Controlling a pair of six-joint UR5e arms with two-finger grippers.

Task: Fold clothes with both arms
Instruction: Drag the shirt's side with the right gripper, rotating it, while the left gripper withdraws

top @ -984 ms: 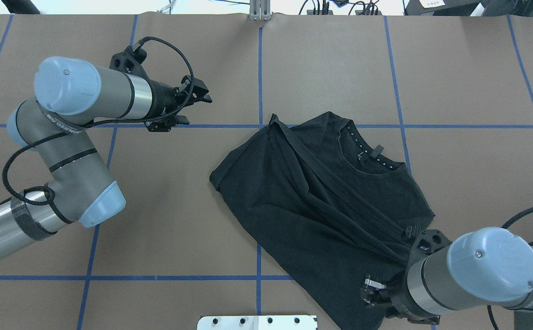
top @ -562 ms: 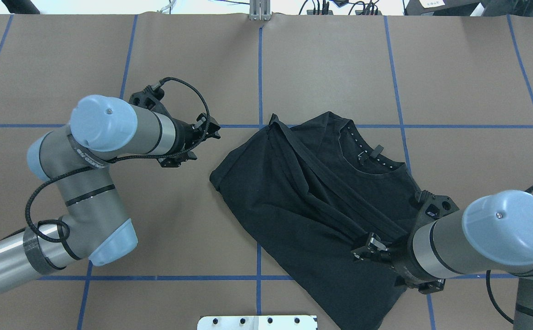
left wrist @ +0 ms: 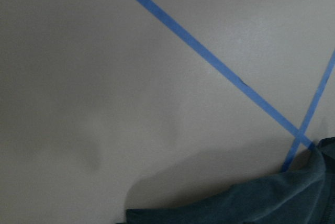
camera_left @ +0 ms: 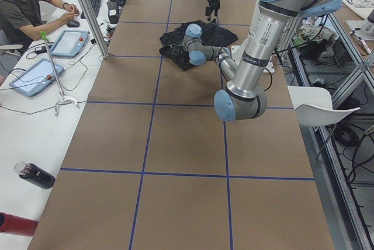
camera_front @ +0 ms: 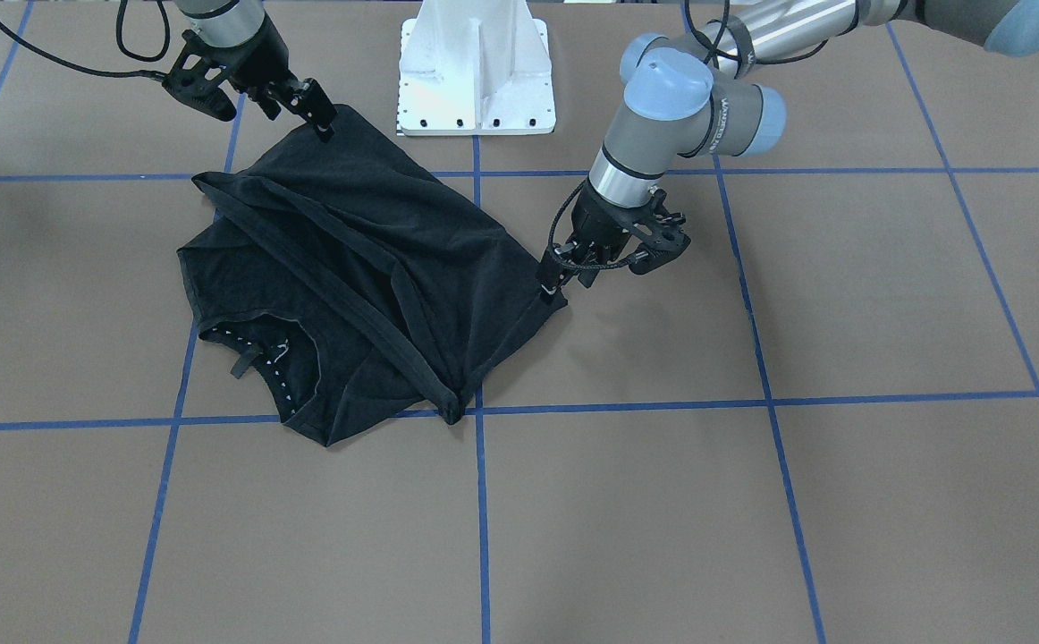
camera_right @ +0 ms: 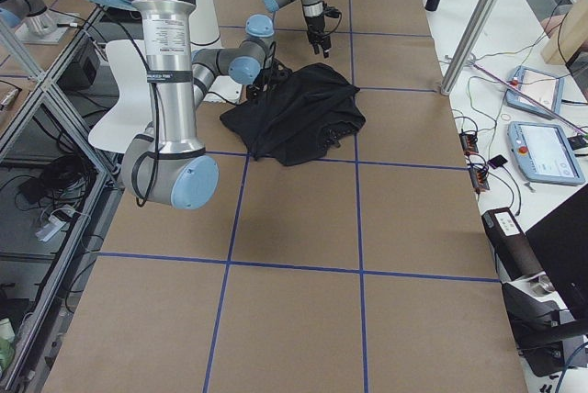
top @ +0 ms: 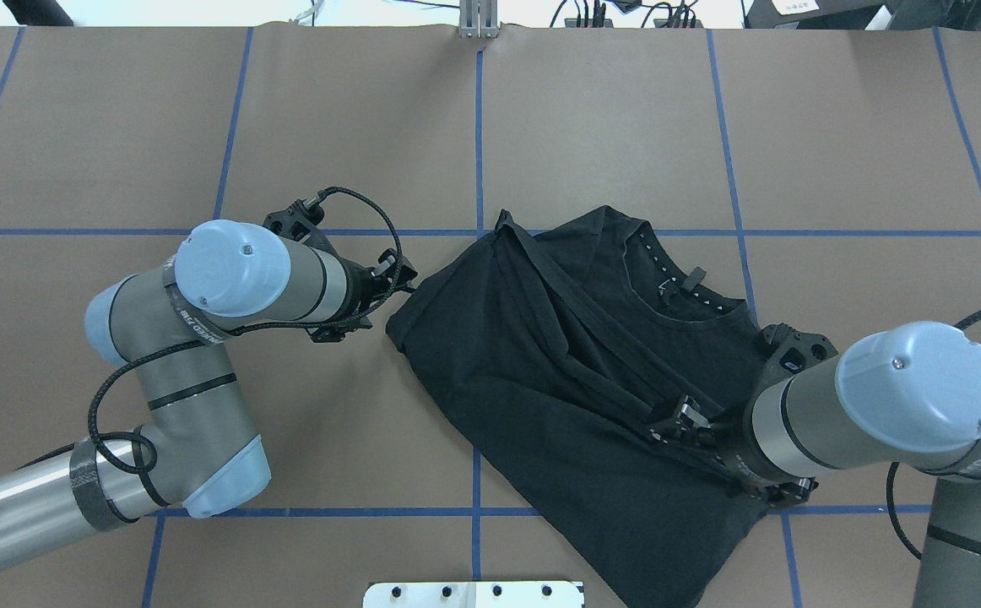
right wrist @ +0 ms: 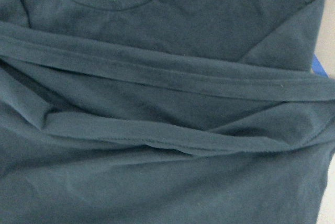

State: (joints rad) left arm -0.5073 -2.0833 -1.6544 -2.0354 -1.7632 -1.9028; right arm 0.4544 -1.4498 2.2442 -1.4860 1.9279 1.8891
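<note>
Fingertips of the right gripper (top: 683, 425) are lost against the black T-shirt (top: 541, 371). The left gripper (top: 404, 281) is large and clear to see; the shirt corner (top: 668, 591) near the right one is cut off at the overhead view's edge

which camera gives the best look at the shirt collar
The overhead exterior view: the collar of the T-shirt faces it, dotted lining clear, nothing covering it. The front-facing view shows it too, foreshortened. The right wrist view catches only part of its rim. In the side views it is too small; the left wrist view misses it.
</note>
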